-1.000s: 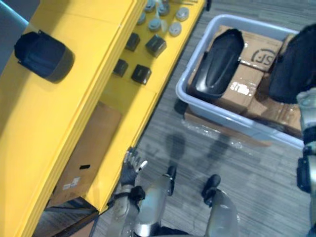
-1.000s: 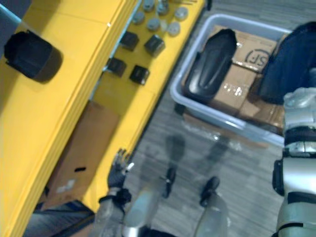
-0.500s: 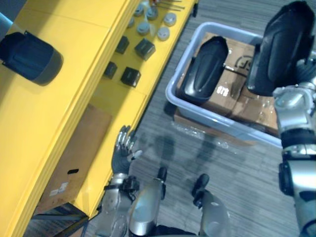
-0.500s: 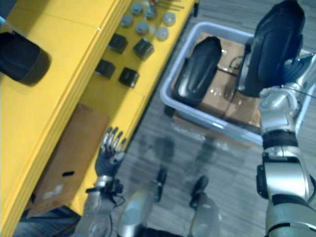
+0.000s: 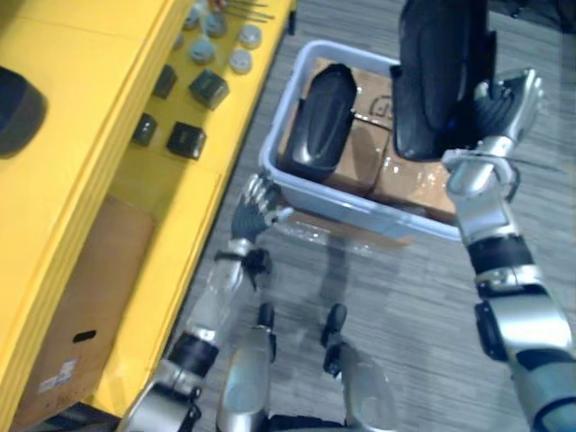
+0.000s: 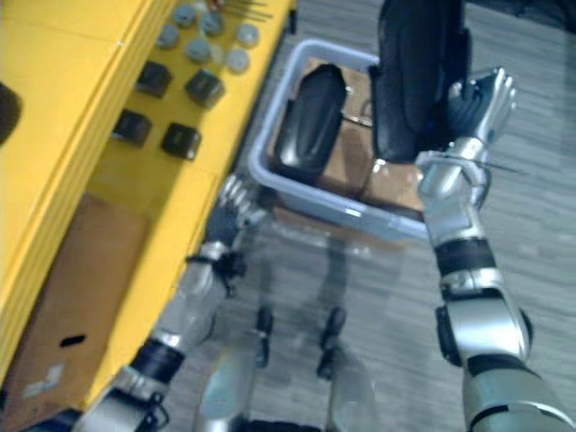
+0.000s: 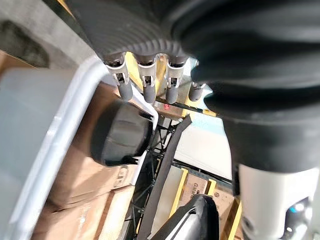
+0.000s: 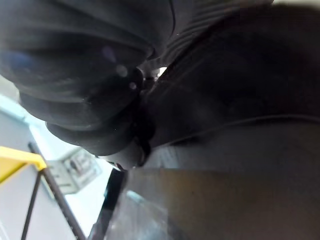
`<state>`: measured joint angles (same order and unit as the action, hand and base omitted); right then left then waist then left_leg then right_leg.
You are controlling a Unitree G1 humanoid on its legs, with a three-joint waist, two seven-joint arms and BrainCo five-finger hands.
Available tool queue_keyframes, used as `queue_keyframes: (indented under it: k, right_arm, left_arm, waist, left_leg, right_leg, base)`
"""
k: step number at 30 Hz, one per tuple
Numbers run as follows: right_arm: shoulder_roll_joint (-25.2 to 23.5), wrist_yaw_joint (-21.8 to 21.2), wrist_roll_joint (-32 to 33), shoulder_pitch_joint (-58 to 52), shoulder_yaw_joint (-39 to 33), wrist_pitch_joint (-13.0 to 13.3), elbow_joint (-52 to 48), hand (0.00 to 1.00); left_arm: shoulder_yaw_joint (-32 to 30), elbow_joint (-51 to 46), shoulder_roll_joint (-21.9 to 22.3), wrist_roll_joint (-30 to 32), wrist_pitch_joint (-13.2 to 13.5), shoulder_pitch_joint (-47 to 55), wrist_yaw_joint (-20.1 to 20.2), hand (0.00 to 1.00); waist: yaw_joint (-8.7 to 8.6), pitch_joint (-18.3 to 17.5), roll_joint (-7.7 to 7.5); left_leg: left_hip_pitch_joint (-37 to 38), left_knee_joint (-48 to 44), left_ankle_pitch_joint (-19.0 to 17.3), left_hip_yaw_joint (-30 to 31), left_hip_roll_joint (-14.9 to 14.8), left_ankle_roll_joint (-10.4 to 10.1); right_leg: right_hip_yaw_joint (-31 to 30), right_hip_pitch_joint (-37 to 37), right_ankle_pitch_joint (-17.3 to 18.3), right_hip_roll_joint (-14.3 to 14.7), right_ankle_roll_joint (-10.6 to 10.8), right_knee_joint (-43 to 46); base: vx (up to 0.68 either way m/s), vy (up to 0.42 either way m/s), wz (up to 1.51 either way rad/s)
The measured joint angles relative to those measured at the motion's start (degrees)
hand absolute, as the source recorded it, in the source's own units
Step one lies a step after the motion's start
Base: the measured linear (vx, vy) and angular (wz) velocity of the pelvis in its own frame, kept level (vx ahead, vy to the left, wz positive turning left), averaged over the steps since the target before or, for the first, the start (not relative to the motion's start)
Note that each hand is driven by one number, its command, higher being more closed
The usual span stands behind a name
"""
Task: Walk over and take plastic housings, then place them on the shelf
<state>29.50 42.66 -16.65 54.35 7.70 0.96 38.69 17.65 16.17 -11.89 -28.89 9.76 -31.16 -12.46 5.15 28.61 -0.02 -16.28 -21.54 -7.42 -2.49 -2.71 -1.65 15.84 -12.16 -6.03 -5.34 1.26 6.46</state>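
Housing (image 5: 441, 81), black: at 1 o'clock, upright, raised over tub (image 5: 360, 211). Gripped at its 4 o'clock edge by right hand (image 5: 499, 103), fingers (image 5: 520, 88) curled round it.
Second housing (image 5: 319, 126), black: at 12 o'clock, lying in tub on cardboard boxes (image 5: 409, 180).
Third housing (image 5: 11, 112), dark: at 10 o'clock, on top board of yellow shelf (image 5: 81, 207).
Left hand (image 5: 252, 211): near centre, just beside tub's 7 o'clock corner, its fingers straight, slightly spread, holding nothing.
Black blocks (image 5: 186, 139), grey discs (image 5: 241, 61): at 11 o'clock, on lower shelf board.
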Motion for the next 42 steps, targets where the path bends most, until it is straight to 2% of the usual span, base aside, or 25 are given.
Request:
queue_keyframes:
  k: [3, 5, 7, 10, 13, 17, 22, 35, 38, 42]
  right_arm:
    - [-0.67, -0.01, -0.51, 0.94, 0.41, 1.01, -0.90, 1.00]
    - [-0.68, -0.01, -1.17, 2.49, 0.79, 1.48, -1.30, 1.00]
    - [-1.11, -0.02, -1.86, 3.79, 2.65, 2.64, -1.51, 1.00]
    - [-1.20, -0.02, -3.45, 4.62, 3.53, 4.26, -1.95, 1.00]
    - [-1.40, -0.04, -4.57, 5.26, 5.08, 5.56, -1.95, 1.00]
    - [-2.41, -0.07, -6.12, 6.05, 6.83, 7.25, -1.94, 1.00]
    - [-2.63, -0.09, -6.91, 6.45, 8.73, 7.69, -1.94, 1.00]
    - [-3.23, -0.16, -7.26, 6.91, 13.85, 9.38, -1.92, 1.00]
    - [-3.85, -0.21, -7.30, 6.85, 14.38, 9.38, -1.90, 1.00]
    - [-4.04, -0.27, -7.59, 6.83, 15.89, 9.44, -1.78, 1.00]
  left_arm:
    - [-1.59, 3.46, -0.07, -0.59, -0.18, -5.81, -1.44, 0.00]
    - [-1.68, 5.96, -0.09, -2.72, -0.88, -8.95, -2.24, 0.00]
    - [-1.67, 8.94, 0.45, -4.40, -2.31, -10.76, -3.51, 0.00]
    - [-1.70, 10.63, 1.45, -4.91, -2.72, -12.61, -5.37, 0.00]
    - [-1.87, 12.78, 1.45, -7.13, -4.52, -15.50, -6.63, 0.00]
    - [-3.51, 14.98, 1.69, -11.79, -7.05, -17.27, -6.63, 0.00]
    - [-3.51, 17.31, 2.33, -15.85, -8.71, -18.31, -6.08, 0.00]
    - [-3.44, 18.80, 3.54, -16.27, -8.93, -19.34, -3.61, 0.00]
    - [-3.40, 18.79, 3.87, -16.31, -8.78, -19.37, -2.04, 0.00]
    - [-3.35, 18.75, 4.37, -17.58, -8.12, -19.38, -0.18, 0.00]
  waist:
    - [-1.04, -0.01, -0.02]
    - [-1.53, 0.03, -0.13]
    - [-2.86, 0.03, -0.13]
    - [-3.24, 0.03, -0.13]
    - [-3.97, 0.03, -0.13]
    - [-4.69, 0.03, -0.13]
    - [-5.14, 0.03, -0.12]
    - [-5.69, 0.22, 0.47]
    - [-5.69, 0.09, 0.91]
    - [-5.64, 0.09, 2.32]
  left_leg:
    - [-1.18, -0.68, -0.17, -1.13, -0.29, 0.10]
    - [-2.13, -1.06, -0.19, -1.51, -0.47, 0.14]
    - [-2.07, -1.09, -0.20, -2.58, -0.53, 0.17]
    - [-2.15, -1.10, -0.30, -3.37, -0.57, 0.31]
    - [-2.69, -1.36, -0.31, -3.72, -0.62, 0.33]
    - [-3.10, -2.00, -0.53, -4.43, -0.69, 0.64]
    - [-3.46, -2.41, -0.57, -4.37, -0.62, 0.69]
    - [-3.85, -2.53, -0.54, -4.49, -0.50, 0.72]
    - [-3.84, -2.53, -0.54, -4.48, -0.49, 0.72]
    - [-3.81, -2.58, -0.52, -4.42, -0.38, 0.74]
  right_leg:
    - [-1.02, -1.46, -0.56, 0.25, -0.11, 0.00]
    - [-1.83, -2.73, -1.08, 0.43, -0.10, 0.01]
    - [-2.46, -3.01, -1.28, 0.42, -0.03, 0.06]
    - [-3.69, -4.04, -1.32, 0.39, 0.02, 0.77]
    - [-4.21, -4.86, -1.32, 0.43, 0.01, 1.17]
    - [-5.09, -5.78, -1.33, 0.41, 0.01, 1.96]
    - [-5.10, -6.03, -1.40, 0.36, 0.02, 2.01]
    - [-5.28, -6.70, -1.54, 0.28, -0.04, 2.29]
    - [-5.23, -6.69, -1.54, 0.28, -0.04, 2.29]
    - [-5.16, -6.64, -1.54, 0.26, -0.04, 2.32]
  base:
    - [-0.04, 0.041, -0.19]
    - [-0.05, 0.029, -0.20]
    - [-0.02, 0.033, -0.16]
    - [-0.01, 0.033, -0.19]
    - [-0.02, 0.019, -0.08]
    - [-0.01, 0.018, -0.10]
    - [0.00, 0.000, 0.00]
    - [0.00, 0.001, 0.00]
    - [0.00, 0.000, 0.00]
    - [0.00, 0.000, 0.00]
